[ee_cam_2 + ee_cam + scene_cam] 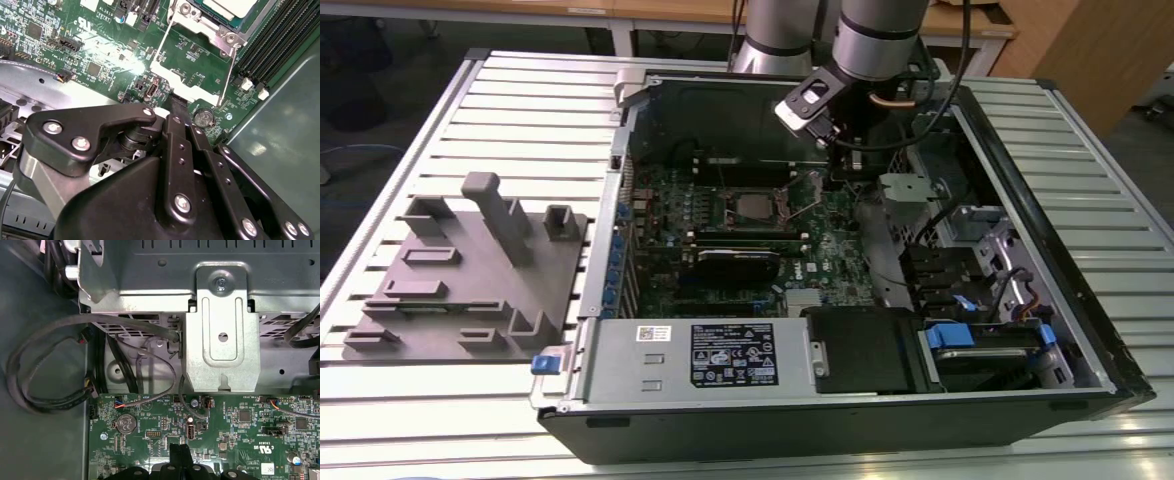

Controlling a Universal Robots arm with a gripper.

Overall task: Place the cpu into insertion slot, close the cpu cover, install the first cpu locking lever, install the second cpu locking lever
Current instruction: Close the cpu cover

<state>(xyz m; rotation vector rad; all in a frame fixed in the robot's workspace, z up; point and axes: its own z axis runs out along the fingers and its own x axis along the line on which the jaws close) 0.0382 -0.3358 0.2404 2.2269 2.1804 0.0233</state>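
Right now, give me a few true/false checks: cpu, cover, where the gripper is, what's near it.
1. The cpu sits in the slot. True.
2. The cover is closed over the cpu. False: it is swung off the cpu, and the green board shows through its window.
3. The gripper hangs over the grey fixture on the table. False: it is inside the open case, low over the board beside the slot.
4. A coin cell sits on the board close to the gripper's tips. True, in both wrist views.
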